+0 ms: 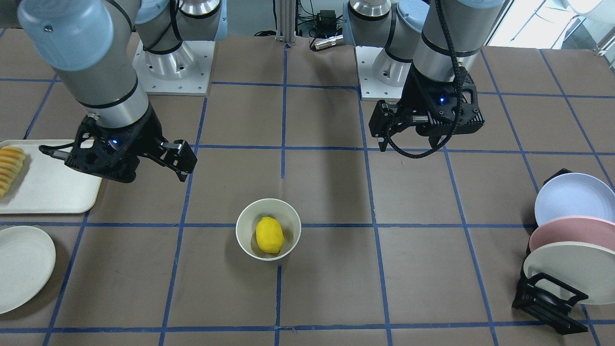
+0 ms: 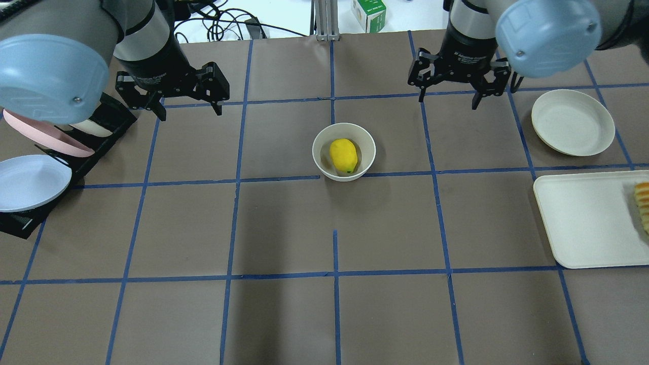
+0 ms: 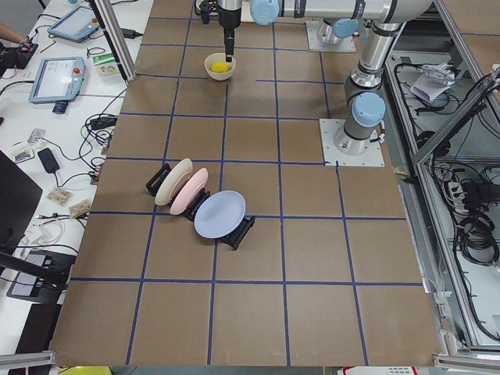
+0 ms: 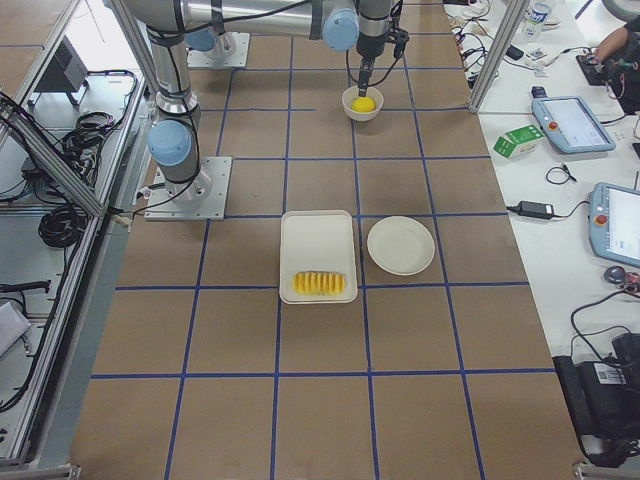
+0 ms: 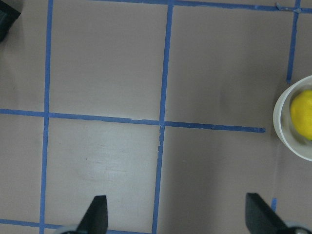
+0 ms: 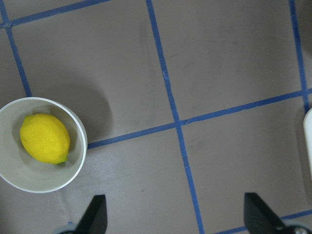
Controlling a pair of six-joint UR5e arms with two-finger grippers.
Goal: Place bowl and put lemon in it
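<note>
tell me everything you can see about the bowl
The bowl is small, deep, round, off-white and glossy. It stands upright near the middle of the brown table, on a blue tape line. The lemon lies inside it. The left gripper and right gripper hang open, apart from it.

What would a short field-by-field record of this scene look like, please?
bowl: upright on the table, near its middle
lemon: lying inside the bowl
left gripper: open, empty, above the table, clear of the bowl
right gripper: open, empty, above the table, clear of the bowl
tray: row of slices at one end
flat plate: beside the tray
rack: three plates standing on edge
task state: appears done
</note>
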